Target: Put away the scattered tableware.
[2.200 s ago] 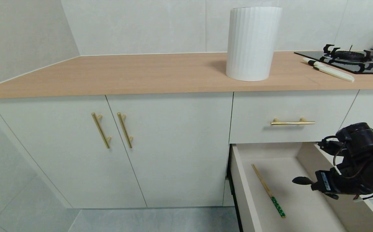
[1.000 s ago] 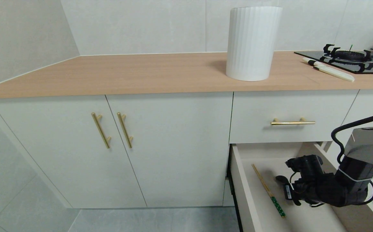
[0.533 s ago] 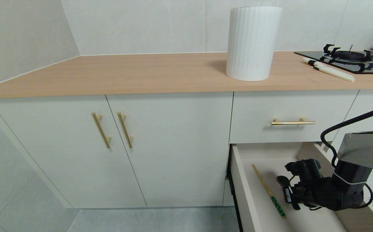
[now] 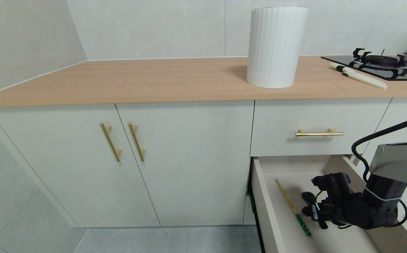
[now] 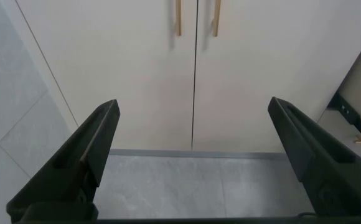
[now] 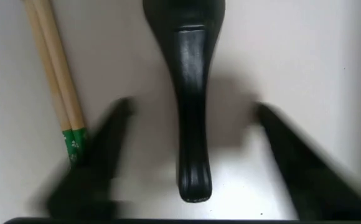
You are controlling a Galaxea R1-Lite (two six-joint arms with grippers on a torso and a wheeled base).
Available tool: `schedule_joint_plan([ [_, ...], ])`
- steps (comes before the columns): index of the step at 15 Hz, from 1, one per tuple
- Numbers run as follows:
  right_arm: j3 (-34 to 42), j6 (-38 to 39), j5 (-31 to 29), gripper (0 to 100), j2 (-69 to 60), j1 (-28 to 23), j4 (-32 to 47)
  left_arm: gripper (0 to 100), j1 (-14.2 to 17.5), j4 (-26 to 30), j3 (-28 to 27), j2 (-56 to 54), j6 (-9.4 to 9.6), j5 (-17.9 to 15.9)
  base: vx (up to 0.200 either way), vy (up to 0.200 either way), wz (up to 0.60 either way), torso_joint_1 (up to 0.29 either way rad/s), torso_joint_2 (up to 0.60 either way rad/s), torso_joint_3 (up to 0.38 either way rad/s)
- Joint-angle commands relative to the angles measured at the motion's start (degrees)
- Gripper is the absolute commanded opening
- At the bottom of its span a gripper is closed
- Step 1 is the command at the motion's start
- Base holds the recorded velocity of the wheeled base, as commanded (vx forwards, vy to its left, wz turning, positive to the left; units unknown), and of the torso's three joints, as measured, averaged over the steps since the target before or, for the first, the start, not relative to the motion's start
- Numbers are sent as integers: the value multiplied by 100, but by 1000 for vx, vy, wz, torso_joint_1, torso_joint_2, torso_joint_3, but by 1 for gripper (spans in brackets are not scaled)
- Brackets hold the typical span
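open lower drawer (image 4: 259, 196), seen from the head and both wrists. your right gripper (image 6: 193, 124) sits low inside the drawer, its fingers (image 6: 99, 155) spread wide. a black spoon (image 6: 192, 56) lies on the drawer floor in the gap between them, touching neither finger, with its bowl pointing away from the wrist and its handle toward it. just beside the spoon, and apart from it, lies a pair of bamboo chopsticks (image 4: 293, 212). the two sticks are pressed side by side, and their green ends carry a small pale motif that does not read as lettering. a white label (image 4: 314, 211) on the right wrist bears print too small to read.

your left gripper (image 5: 192, 124) hangs low in front of the double cabinet doors (image 5: 193, 74), fingers spread with nothing between them, over grey floor tile.

on the wooden countertop (image 4: 136, 80) a white ribbed cylinder (image 4: 276, 47) stands upright. a cream-coloured knife (image 4: 359, 78) lies across the near corner of the black gas hob (image 4: 379, 65). the upper drawer (image 4: 319, 119), with a brass bar handle, is closed.
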Motion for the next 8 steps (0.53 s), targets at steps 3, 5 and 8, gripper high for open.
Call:
schedule_joint_plan([
  [3, 104, 12, 10, 100, -252, 6, -13, 100, 0, 0, 1, 0, -1, 1, 0, 0, 0, 0, 0, 0],
  [5, 130, 3, 10, 100, -252, 6, -13, 100, 0, 0, 1, 0, -1, 1, 0, 0, 0, 0, 0, 0],
  [8, 157, 3, 18, 100, -331, 6, -13, 100, 0, 0, 1, 0, -1, 1, 0, 0, 0, 0, 0, 0],
])
